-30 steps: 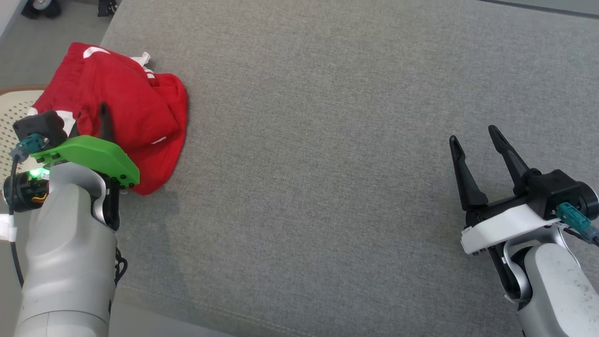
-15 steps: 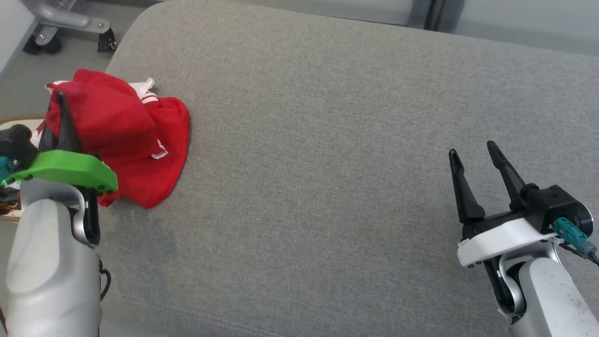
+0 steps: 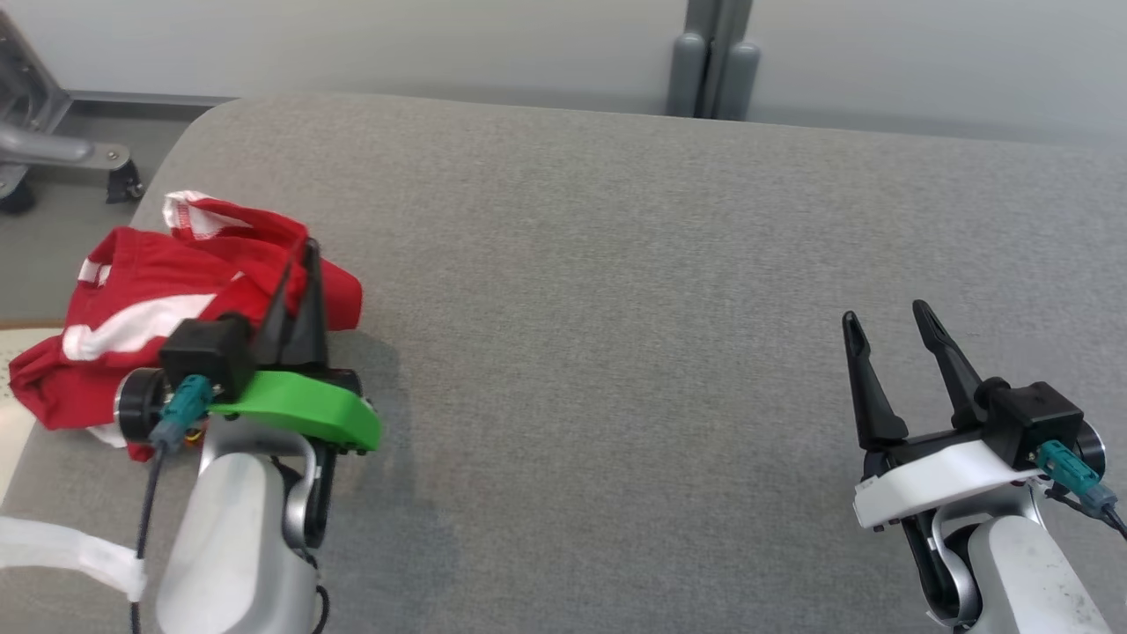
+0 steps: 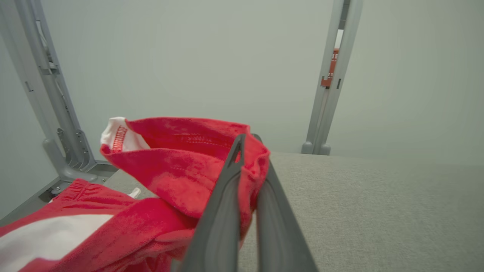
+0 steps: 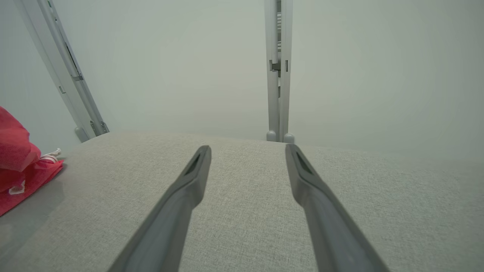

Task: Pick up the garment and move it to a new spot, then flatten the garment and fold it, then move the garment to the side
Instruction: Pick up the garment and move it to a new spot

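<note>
Left wrist view: left gripper (image 4: 248, 140) 2 fingers pinched on thin fold of red garment (image 4: 170, 170); right gripper (image 3: 885, 315) fingers spread, idle. Risk: slim bite slips, garment drops off cushion (image 3: 616, 308) edge.

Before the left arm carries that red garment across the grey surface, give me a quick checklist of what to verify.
1. Grip: the left gripper is shut on a fold of the garment. Ok.
2. Depth of hold: the fold sits near the fingertips. Cannot tell.
3. Garment lifted free: most of it lies bunched on the surface. Not ok.
4. Room toward the middle: plain grey fabric there. Ok.
5. Other arm: the right gripper is open, apart from the garment. Ok.
</note>
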Motion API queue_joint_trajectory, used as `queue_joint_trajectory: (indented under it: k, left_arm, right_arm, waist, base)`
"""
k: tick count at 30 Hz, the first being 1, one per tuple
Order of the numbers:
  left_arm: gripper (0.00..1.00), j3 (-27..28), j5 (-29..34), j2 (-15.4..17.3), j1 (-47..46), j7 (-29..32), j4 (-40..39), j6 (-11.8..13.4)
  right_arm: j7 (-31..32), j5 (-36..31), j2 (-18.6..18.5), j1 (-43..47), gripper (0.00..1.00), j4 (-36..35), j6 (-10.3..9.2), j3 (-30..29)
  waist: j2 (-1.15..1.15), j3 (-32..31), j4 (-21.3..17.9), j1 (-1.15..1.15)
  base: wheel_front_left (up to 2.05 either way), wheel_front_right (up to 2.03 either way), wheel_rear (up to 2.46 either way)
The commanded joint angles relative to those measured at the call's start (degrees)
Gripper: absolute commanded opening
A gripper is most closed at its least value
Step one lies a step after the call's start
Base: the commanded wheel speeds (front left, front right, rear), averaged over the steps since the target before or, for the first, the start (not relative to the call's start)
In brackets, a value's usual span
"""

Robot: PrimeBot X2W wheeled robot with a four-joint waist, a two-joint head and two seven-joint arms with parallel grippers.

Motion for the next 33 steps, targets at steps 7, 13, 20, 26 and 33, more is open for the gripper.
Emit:
queue_joint_trajectory:
  k: [7, 13, 20, 26, 33]
  left_arm:
    - [0.0, -14.0, -3.2, -1.2, -2.9, 1.7, -0.4, -0.9]
    - [0.0, -28.5, -9.9, -1.1, -8.3, 0.7, -1.5, -0.1]
    - [0.0, -39.0, -15.2, -1.1, -13.6, -0.4, 0.6, 3.0]
    - [0.8, -45.7, -18.4, -1.1, -14.6, 2.1, 6.5, 3.0]
    - [1.0, -50.0, -16.8, -1.1, -14.7, -1.9, 6.1, 3.9]
  right_arm:
    - [-0.1, 1.0, 0.4, -1.4, 1.0, -0.6, -0.06, -1.0]
    - [-0.7, 2.0, 1.0, -2.6, 1.0, 0.3, -0.06, -0.6]
    - [-1.7, 3.1, 2.0, -3.4, 1.0, 1.9, -0.06, -0.5]
    - [-2.3, 3.5, 2.2, -3.6, 1.0, 3.0, -0.06, -1.1]
    - [-2.5, 3.1, 1.8, -3.8, 1.0, 3.7, -0.06, -0.8]
  waist:
    - [0.0, 1.3, -13.0, 0.0]
    - [0.0, 4.1, -21.4, 0.0]
    - [0.0, 6.9, -27.8, 0.0]
    - [0.0, 8.2, -28.5, 0.0]
    - [0.0, 6.2, -24.8, 0.0]
  base:
    - [0.0, 0.0, 0.0]
    - [0.0, 0.0, 0.0]
    - [0.0, 0.0, 0.0]
    - [0.0, 0.0, 0.0]
    - [0.0, 0.0, 0.0]
